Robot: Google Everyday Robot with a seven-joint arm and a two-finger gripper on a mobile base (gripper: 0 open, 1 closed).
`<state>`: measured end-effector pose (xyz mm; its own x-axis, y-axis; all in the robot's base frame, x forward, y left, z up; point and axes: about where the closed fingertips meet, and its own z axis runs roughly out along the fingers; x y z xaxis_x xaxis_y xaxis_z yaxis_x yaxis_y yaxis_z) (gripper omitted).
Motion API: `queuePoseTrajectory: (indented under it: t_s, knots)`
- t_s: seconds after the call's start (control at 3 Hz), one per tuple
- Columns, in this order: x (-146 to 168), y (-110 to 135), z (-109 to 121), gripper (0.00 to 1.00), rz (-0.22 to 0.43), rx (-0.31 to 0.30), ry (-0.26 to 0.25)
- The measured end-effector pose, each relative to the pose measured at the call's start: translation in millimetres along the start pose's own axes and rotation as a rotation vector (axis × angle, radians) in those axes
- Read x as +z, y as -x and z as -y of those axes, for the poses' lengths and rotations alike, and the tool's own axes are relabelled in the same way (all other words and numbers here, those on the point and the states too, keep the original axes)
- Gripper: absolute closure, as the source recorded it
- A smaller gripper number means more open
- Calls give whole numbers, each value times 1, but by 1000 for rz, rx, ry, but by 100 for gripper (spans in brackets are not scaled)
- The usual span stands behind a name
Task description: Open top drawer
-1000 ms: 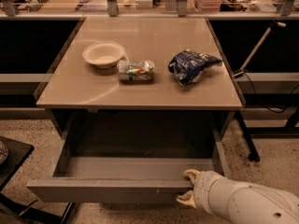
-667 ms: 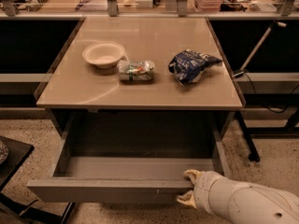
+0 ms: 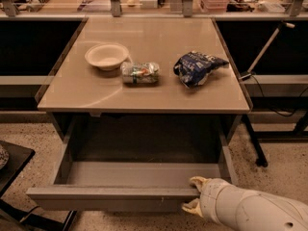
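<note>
The top drawer [image 3: 110, 192] is a grey flat-fronted drawer under the tan table. It stands pulled out far towards me, and the part of its inside that shows is bare. My gripper [image 3: 191, 194] is at the right end of the drawer's front panel. One yellowish finger [image 3: 196, 181] reaches over the top edge into the drawer. The other finger [image 3: 190, 207] is against the outer face. The fingers hold the panel between them. My white forearm [image 3: 250, 210] comes in from the lower right.
On the table top [image 3: 144, 93] are a white bowl [image 3: 106, 56], a crushed can [image 3: 140, 72] and a blue chip bag [image 3: 196, 67]. A dark stand [image 3: 12, 165] is at the lower left. A table leg and cables [image 3: 255, 143] are at the right.
</note>
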<state>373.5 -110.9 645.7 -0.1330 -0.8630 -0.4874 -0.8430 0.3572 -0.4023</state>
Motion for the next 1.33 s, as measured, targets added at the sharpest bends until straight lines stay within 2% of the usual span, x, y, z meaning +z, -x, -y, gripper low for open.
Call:
queuePoseTrajectory:
  t_s: [0.33,0.67,1.33]
  knots:
    - [-1,-1,-6,100,3,11,3]
    - [-1,-1,-6,82,3,11,3]
    - [-1,-1,-6,34,3,11,3]
